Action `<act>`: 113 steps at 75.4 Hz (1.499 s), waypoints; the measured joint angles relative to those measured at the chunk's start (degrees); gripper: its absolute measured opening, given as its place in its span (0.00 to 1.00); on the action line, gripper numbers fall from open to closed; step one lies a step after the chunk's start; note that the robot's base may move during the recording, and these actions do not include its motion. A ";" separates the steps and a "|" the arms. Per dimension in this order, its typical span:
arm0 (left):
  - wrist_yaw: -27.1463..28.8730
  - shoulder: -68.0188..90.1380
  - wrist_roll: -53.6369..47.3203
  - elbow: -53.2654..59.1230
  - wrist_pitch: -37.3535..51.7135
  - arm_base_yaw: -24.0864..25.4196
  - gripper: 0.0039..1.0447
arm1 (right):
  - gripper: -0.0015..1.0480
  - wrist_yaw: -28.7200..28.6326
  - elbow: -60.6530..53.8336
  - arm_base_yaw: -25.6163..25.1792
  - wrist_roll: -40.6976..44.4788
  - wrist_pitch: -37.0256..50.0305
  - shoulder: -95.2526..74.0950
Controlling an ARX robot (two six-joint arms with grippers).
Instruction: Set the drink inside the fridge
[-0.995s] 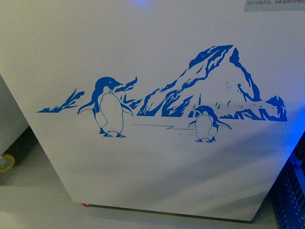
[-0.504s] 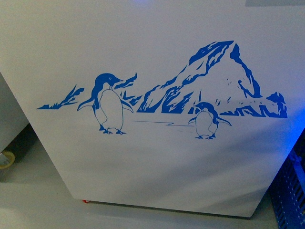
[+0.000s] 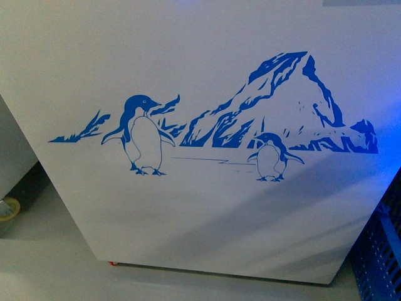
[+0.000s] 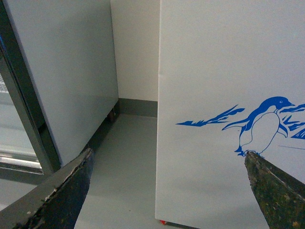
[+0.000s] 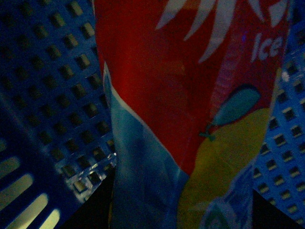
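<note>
White fridge (image 3: 207, 219), blue penguin decal (image 3: 143, 135), red-labelled drink (image 5: 181, 95)

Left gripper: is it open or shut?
Open: the left gripper has its fingers far apart, with nothing between them.

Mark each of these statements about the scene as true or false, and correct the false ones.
1. The fridge carries two blue penguins. True.
2. The left gripper holds the drink. False: it is open, with nothing between its fingers.
3. The drink's label is mostly green. False: it is mostly red.
4. A blue crate shows behind the drink in the right wrist view. True.
</note>
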State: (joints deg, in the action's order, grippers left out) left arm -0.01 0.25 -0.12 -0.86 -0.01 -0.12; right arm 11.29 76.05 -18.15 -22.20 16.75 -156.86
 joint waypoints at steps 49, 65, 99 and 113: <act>0.00 0.00 0.00 0.00 0.00 0.00 0.92 | 0.38 -13.99 -36.33 -0.09 8.26 -8.17 75.32; 0.00 0.00 0.00 0.00 0.00 0.00 0.92 | 0.38 -15.30 -36.46 4.50 9.44 -19.82 101.07; 0.00 0.00 0.00 0.00 0.00 0.00 0.92 | 0.38 -0.94 -37.81 21.40 10.58 -31.54 129.59; -0.02 0.00 0.00 0.00 0.00 0.00 0.92 | 0.38 -0.57 -39.65 23.69 10.67 -30.64 133.20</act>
State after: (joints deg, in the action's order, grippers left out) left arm -0.03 0.25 -0.12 -0.86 -0.01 -0.12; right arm 10.72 36.40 5.54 -11.53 -13.89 -23.66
